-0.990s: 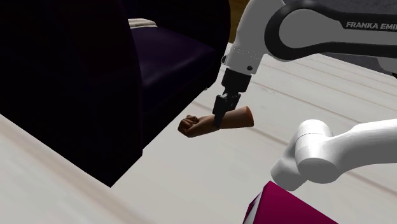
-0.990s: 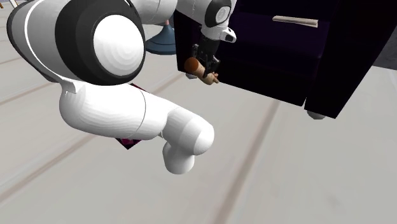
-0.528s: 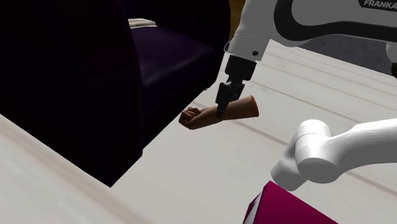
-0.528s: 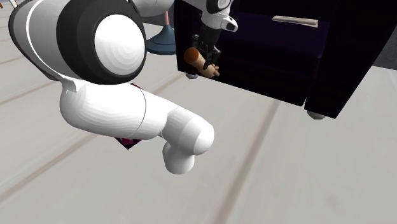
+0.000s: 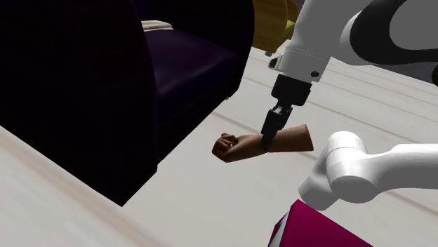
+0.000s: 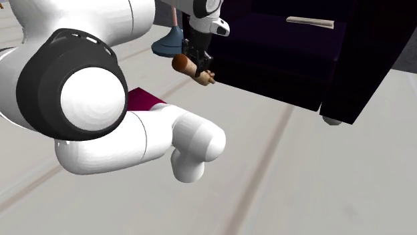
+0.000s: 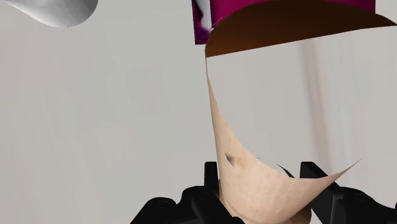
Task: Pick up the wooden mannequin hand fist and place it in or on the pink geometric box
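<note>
Carried by the jaws, the wooden mannequin fist (image 5: 246, 145) has swung across the shoulder view toward the pink box (image 5: 319, 228) over the last second, and it now hangs nearer the box's corner than it did. In the second exterior view the same sweep has brought the fist (image 6: 182, 64) closer to the box (image 6: 144, 100), which peeks out from behind the arm's elbow.

The jaws are clamped on the wrist of the piece, with a black finger (image 7: 212, 174) on either side of the pale wood in the wrist view. The fist hangs roughly level and clear of the pale plank floor (image 5: 210, 203). Its knuckles point away from the box and its cut forearm end points toward it. Ahead of the jaws in the wrist view, the box (image 7: 219, 13) shows just beyond the forearm's brown end, so the load looks to be heading the right way.

As I judge it, the lift is done and the transfer is under way, but the fist is not yet over the box. The white arm (image 5: 365, 172) crosses between the two in the shoulder view, so the remaining gap is hard to judge. Farther from the box than the fist is, a dark purple armchair (image 5: 175, 70) stands on the floor.
</note>
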